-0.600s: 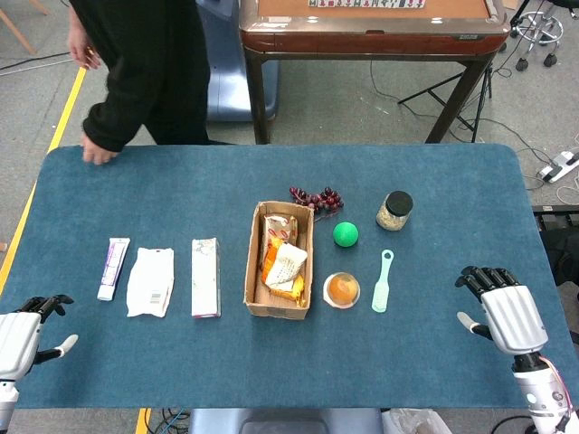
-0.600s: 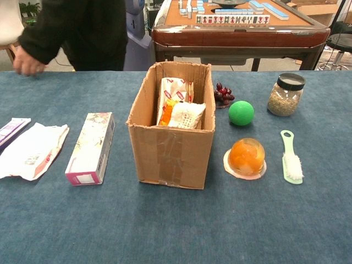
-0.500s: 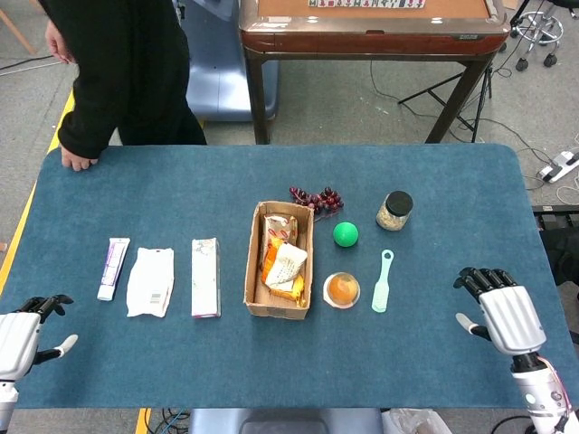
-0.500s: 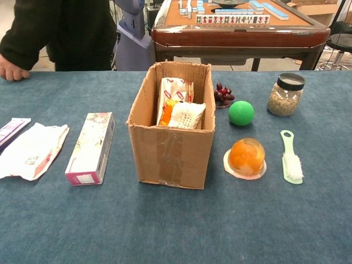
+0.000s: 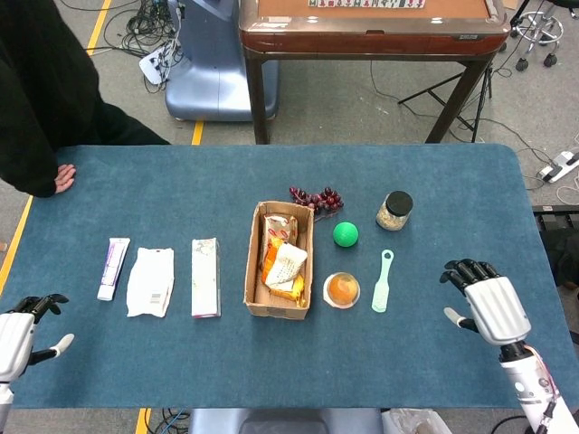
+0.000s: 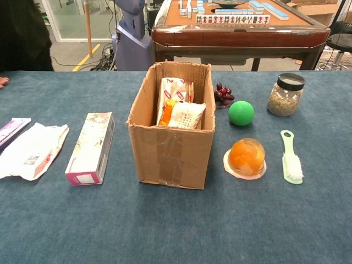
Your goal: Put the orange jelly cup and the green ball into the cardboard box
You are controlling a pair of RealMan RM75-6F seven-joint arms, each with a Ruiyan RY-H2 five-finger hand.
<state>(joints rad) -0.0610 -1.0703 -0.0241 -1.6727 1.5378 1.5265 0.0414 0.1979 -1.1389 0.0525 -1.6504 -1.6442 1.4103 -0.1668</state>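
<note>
The orange jelly cup [image 5: 341,289], a clear domed cup with orange filling, sits on the blue cloth-covered table [image 5: 452,181] just beside the right wall of the open brown cardboard box [image 5: 280,260], toward the table's near edge. The round green ball [image 5: 345,234] lies a little farther back, also near the box's right side and apart from the cup. Neither is in the box, which stands near the middle of the table and holds printed snack packets [image 5: 283,258].

Behind the ball, near the box's far right corner, lies a bunch of dark red grapes [image 5: 316,198]. A glass jar with a black lid [image 5: 393,210], filled with pale grains, stands to the right of the ball. A pale green plastic brush [image 5: 383,282] lies just right of the jelly cup.

Left of the box, a long flower-printed carton [image 5: 205,277], a white crumpled wrapper [image 5: 150,281] and a white and purple tube [image 5: 113,268] lie in a row toward the table's left edge.

The right hand [image 5: 481,300] hovers over the table's near right corner, fingers apart and slightly curled, holding nothing. The left hand [image 5: 23,334] is at the near left corner, partly cut off by the picture's edge, thumb and fingers spread, also empty.

A person in black [image 5: 41,99] rests a hand on the far left edge.
</note>
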